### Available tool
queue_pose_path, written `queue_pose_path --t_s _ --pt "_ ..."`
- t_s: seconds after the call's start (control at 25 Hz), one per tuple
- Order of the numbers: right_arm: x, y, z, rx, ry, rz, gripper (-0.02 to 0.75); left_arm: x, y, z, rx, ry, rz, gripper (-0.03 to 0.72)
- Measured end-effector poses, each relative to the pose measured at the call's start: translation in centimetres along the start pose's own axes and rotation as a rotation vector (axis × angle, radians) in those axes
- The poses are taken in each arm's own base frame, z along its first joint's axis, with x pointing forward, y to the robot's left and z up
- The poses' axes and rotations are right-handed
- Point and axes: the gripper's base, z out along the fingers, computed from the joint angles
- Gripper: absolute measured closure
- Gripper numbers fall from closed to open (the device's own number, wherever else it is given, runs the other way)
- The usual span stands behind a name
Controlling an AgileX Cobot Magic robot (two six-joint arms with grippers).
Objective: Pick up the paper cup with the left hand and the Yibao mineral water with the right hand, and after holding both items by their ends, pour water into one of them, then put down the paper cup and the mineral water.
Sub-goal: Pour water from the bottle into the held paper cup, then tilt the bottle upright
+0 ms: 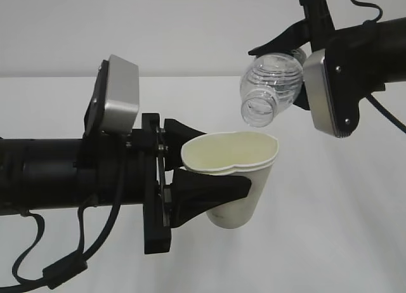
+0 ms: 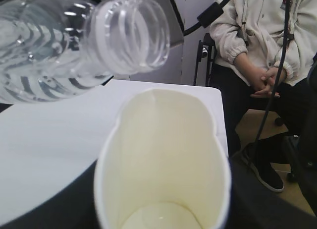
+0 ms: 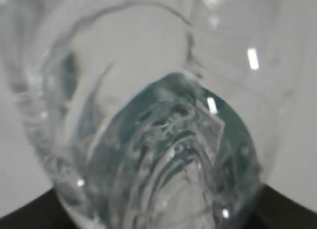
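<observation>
A white table [image 1: 355, 179] fills the background below a pale wall. From the left edge, the left hand [image 1: 223, 163], a thick black robot arm with a grey-white boxy module on top and loose black cables hanging beneath, reaches in level toward the centre. Its claw is clamped on the paper cup [image 1: 240, 179], one black finger in front of the cup's side and one behind, so that the cup is held in the air above the table. The grip squeezes the rolled rim out of round, into a pinched shape. The cup stands roughly upright with its mouth open upward, and its cream inside shows.

From the upper right, the right hand [image 1: 288, 49], a black arm with a grey module, comes down at a slant. Its claw is closed around the Yibao mineral water [image 1: 269, 84], a clear ribbed bottle, gripping its body. The bottle is tipped with its uncapped neck pointing down and to the left, just above the cup's rim without touching it.

In the left wrist view, a seated person [image 2: 257, 50] in a light top waits beyond the table's far edge.
</observation>
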Motion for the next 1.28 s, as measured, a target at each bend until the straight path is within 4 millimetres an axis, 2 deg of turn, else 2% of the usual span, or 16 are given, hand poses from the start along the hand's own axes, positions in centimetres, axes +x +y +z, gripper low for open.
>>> queue_pose_path --t_s 1.28 --pt "0.00 -0.22 0.00 0.024 0.001 -0.081 0.302 -0.16 -0.17 0.00 0.018 -0.018 0.004 0.309"
